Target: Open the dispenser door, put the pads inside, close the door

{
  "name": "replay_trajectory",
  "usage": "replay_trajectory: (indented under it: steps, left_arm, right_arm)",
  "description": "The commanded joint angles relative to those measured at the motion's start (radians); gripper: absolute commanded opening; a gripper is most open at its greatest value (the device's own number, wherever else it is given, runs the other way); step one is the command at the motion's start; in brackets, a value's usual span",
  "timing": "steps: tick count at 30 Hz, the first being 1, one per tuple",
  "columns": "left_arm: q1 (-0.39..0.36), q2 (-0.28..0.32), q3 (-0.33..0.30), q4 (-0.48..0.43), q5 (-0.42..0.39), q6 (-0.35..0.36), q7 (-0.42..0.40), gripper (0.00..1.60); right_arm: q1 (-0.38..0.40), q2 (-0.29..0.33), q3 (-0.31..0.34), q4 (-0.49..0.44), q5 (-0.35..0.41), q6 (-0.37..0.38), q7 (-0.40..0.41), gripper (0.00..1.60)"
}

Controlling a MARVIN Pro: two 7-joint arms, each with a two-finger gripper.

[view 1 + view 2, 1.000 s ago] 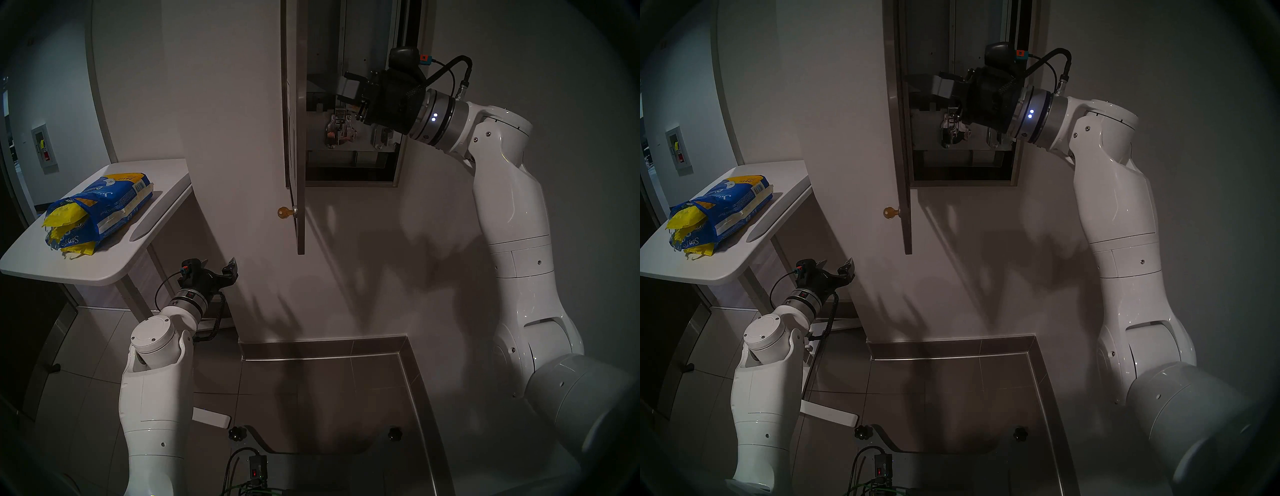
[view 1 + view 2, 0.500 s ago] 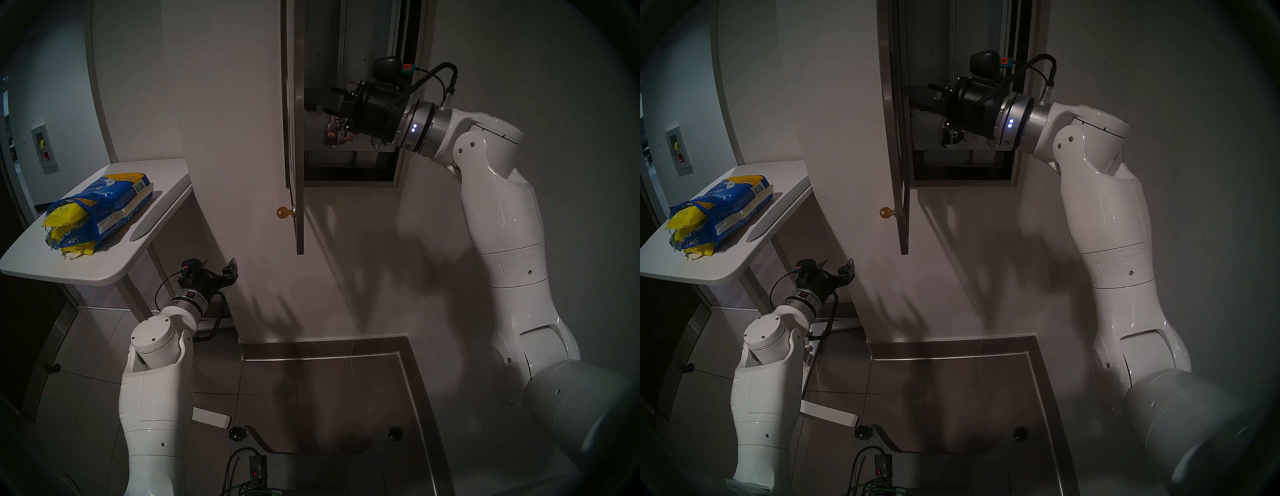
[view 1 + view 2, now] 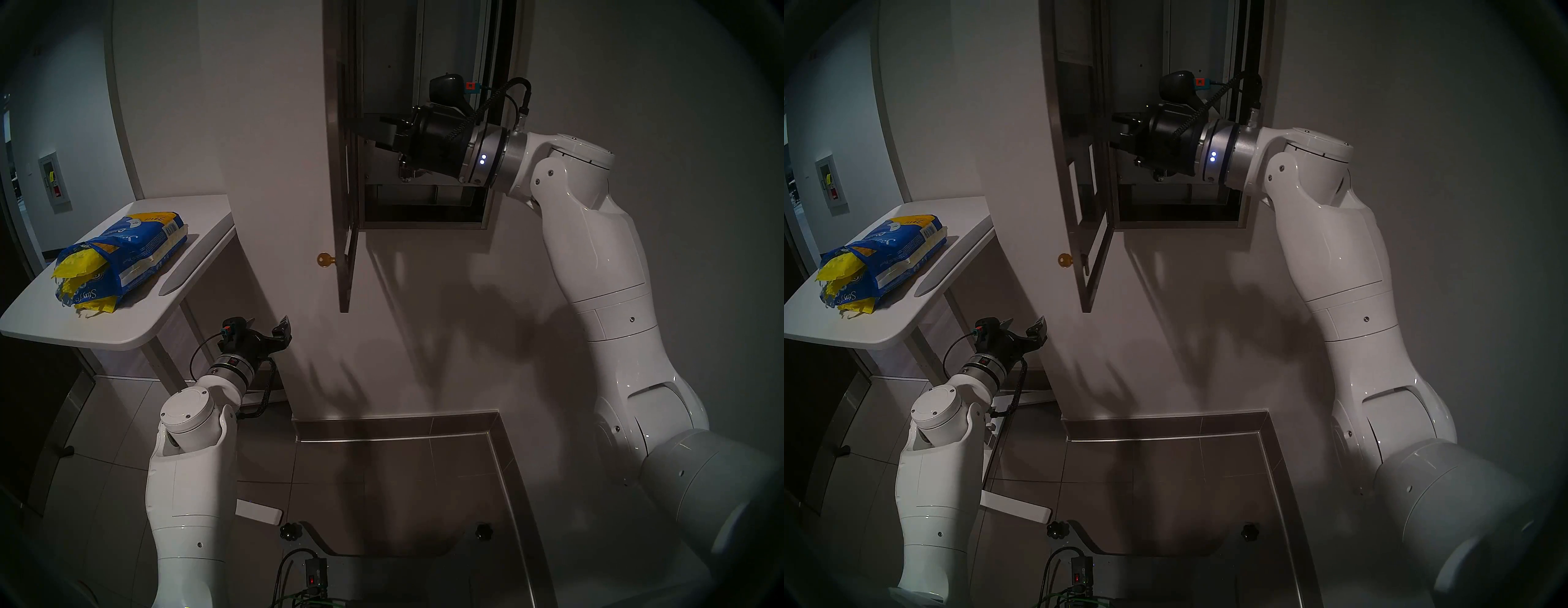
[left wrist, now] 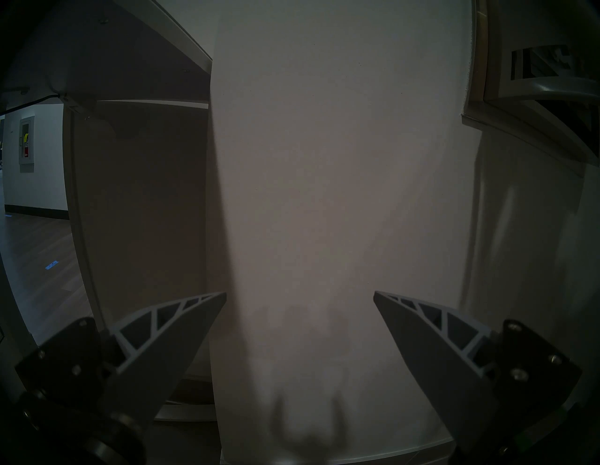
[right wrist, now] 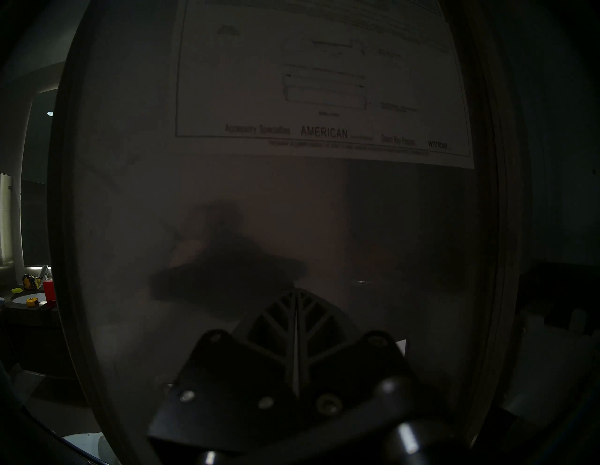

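At far left, a white side table (image 3: 127, 322) held a big blue printed plastic bag (image 3: 127, 254) lying on its side, its open mouth facing the viewer. Small flat packets in bright yellow wrappers, the pads (image 3: 78, 265), spilled from that mouth and rested on the tabletop.

Just right of the table and lower, the left gripper (image 3: 271, 329) hung below the tabletop's height, pointing at the bare white wall. Its two grey ribbed fingers (image 4: 175, 328) stood wide apart with nothing between them.

Further right and higher, the tall brushed-steel dispenser door (image 3: 345, 170) stood swung out from the wall cabinet on its left-hand hinge, its long axis vertical. A brass key (image 3: 324, 260) stuck out of the lock near its lower edge.

Right of the door, the right gripper (image 5: 296, 294) reached across the open cabinet, pointing left at the door's inner face. Its fingers were pressed together, holding nothing, with their tips very near or against the steel just below a white printed instruction sheet (image 5: 324, 81).

The door lay directly left of that closed claw, so a further leftward push would likely swing it wider. The left arm was much nearer the pads.
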Motion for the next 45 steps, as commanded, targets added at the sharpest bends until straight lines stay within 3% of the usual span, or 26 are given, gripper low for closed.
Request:
replay_trajectory:
  steps: [1,7,12,24,38,40,45]
  left_arm:
    - [-0.008,0.0,0.001,-0.011,0.001,-0.001,0.002,1.6]
    - [-0.008,0.0,0.001,-0.011,0.001,-0.001,0.002,1.6]
    - [-0.008,0.0,0.001,-0.011,0.001,-0.002,0.002,1.6]
    - [-0.008,0.0,0.001,-0.011,0.0,-0.002,0.002,1.6]
    - [-0.008,0.001,0.001,-0.011,0.0,-0.002,0.002,1.6]
    - [-0.008,0.001,0.001,-0.011,0.0,-0.002,0.002,1.6]
    - [-0.008,0.001,0.001,-0.011,0.0,-0.002,0.002,1.6]
  right_arm:
    - [0.047,-0.041,-0.011,0.003,-0.038,-0.051,-0.05,0.0]
    - [0.083,-0.049,-0.026,0.053,-0.062,-0.071,-0.065,0.0]
    - [0.155,-0.041,-0.081,0.143,-0.082,-0.091,0.008,0.0]
    - [0.231,-0.131,-0.147,0.276,-0.131,-0.157,0.002,0.0]
    - [0.232,-0.209,-0.192,0.285,-0.312,-0.277,-0.253,0.0]
    - [0.231,-0.224,-0.189,0.292,-0.371,-0.29,-0.264,0.0]
    - [0.219,-0.254,-0.214,0.28,-0.495,-0.29,-0.384,0.0]
